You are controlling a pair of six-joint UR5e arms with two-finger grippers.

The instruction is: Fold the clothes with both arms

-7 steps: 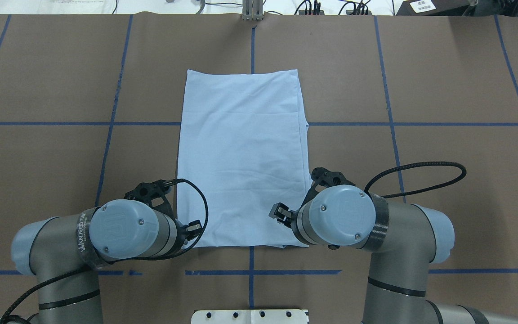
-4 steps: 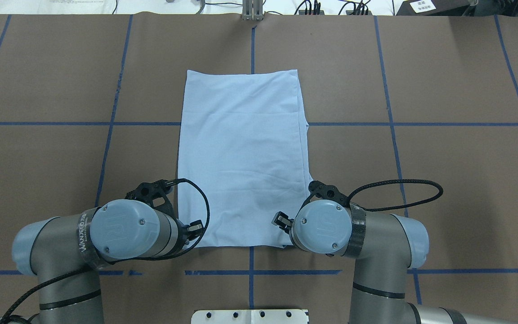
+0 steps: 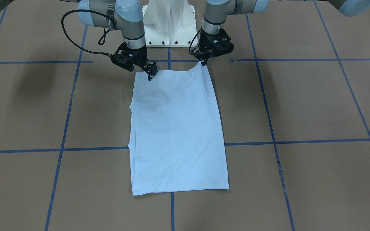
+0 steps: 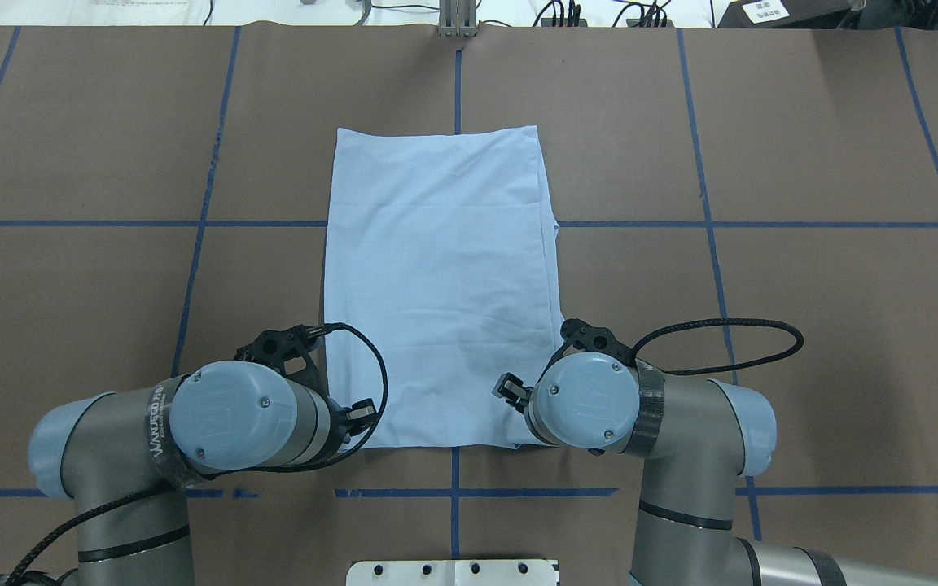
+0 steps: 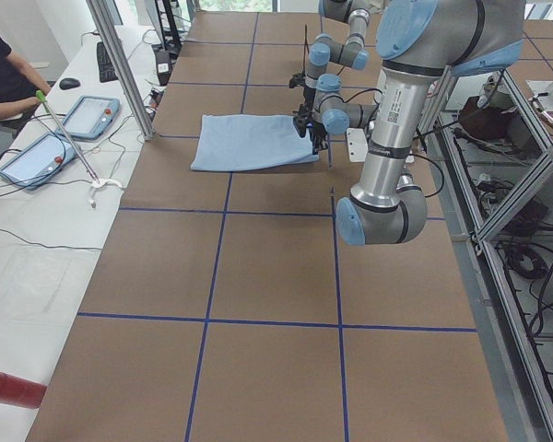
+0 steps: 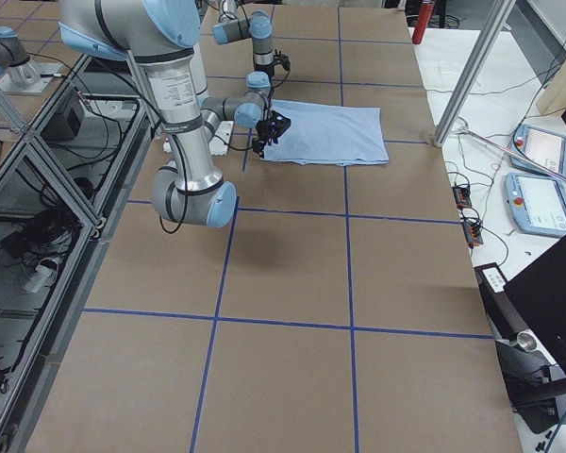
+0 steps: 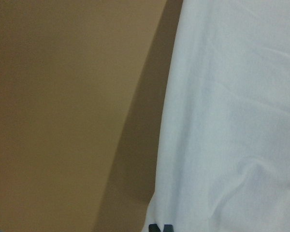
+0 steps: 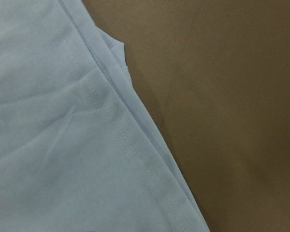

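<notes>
The light blue T-shirt (image 3: 178, 128) lies folded into a long rectangle on the brown table, plain side up; its print and collar are hidden. It also shows in the overhead view (image 4: 436, 268). My left gripper (image 3: 203, 63) is shut on the shirt's near corner, which is pulled up into a small peak. In the overhead view the left gripper (image 4: 359, 417) sits at the shirt's near left corner. My right gripper (image 3: 150, 76) is down on the other near corner, jaws open at the cloth edge; in the overhead view the right gripper (image 4: 508, 387) stands there too. Both wrist views show only cloth (image 7: 232, 121) and table.
The white pedestal base (image 3: 169, 25) stands just behind the shirt's near edge. Blue tape lines (image 4: 705, 224) cross the table. An operator (image 5: 5, 74) sits at a side bench with tablets (image 5: 37, 157). A red cylinder (image 5: 9, 387) lies on the bench.
My right arm has dropped lower and shifted slightly left onto the shirt's near right corner. My left arm has barely moved. The shirt has stayed in place.
</notes>
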